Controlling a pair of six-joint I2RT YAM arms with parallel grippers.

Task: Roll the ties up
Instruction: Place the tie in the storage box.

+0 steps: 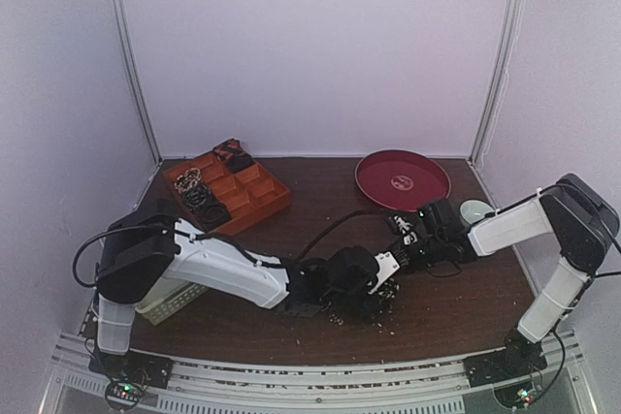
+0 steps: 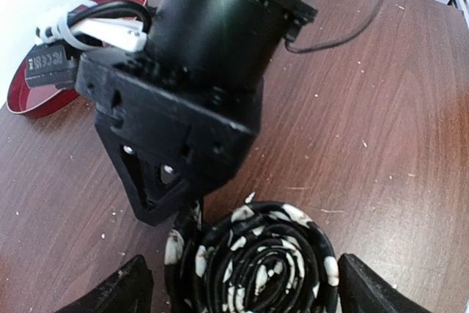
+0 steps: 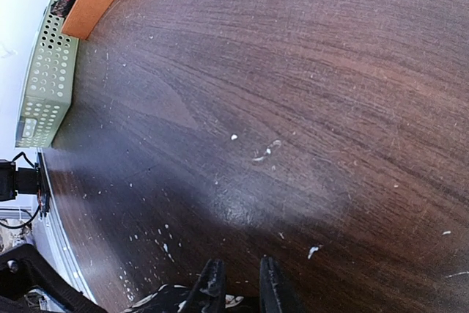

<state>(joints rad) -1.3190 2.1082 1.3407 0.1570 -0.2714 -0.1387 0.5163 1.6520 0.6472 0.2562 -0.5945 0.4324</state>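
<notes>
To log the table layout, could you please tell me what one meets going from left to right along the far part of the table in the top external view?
orange compartmented tray → red round plate → small pale round object

Three views, one table (image 1: 320,191).
Overlooked from above; the tie (image 2: 256,262) is framed closely by the left wrist camera only.
</notes>
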